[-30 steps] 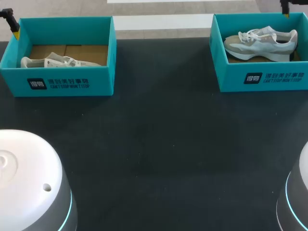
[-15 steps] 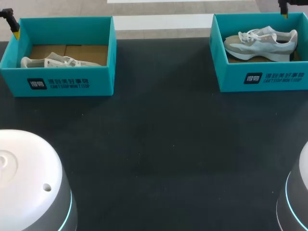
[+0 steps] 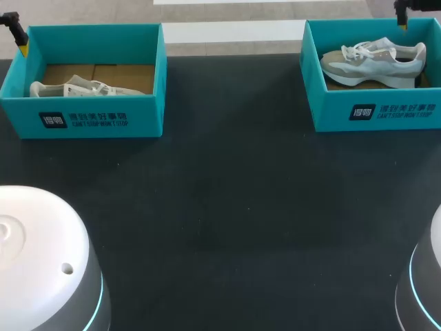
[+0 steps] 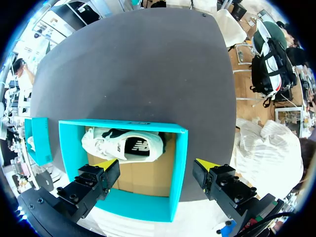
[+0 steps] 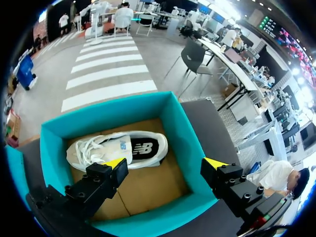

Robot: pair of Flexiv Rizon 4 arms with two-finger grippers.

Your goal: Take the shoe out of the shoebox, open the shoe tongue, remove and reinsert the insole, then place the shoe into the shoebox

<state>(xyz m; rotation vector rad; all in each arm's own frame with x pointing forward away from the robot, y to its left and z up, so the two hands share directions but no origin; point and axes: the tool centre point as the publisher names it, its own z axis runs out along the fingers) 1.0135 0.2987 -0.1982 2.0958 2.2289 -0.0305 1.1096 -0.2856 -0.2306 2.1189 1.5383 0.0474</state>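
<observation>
The right sneaker [image 3: 372,61] is standing upright inside the teal right shoebox [image 3: 375,114], which is sitting at the far right of the black table [image 3: 227,207]. The left sneaker [image 3: 83,88] is lying in the matching left shoebox [image 3: 89,117] at the far left. The right gripper [image 5: 165,165] is hovering above its box, jaws standing wide apart and empty. The left gripper [image 4: 157,168] is hovering likewise over the left shoebox, jaws spread, gripping nothing.

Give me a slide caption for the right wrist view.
The right gripper, jaws open, hovers over the teal shoebox with the pale sneaker resting inside on its cardboard floor.
</observation>
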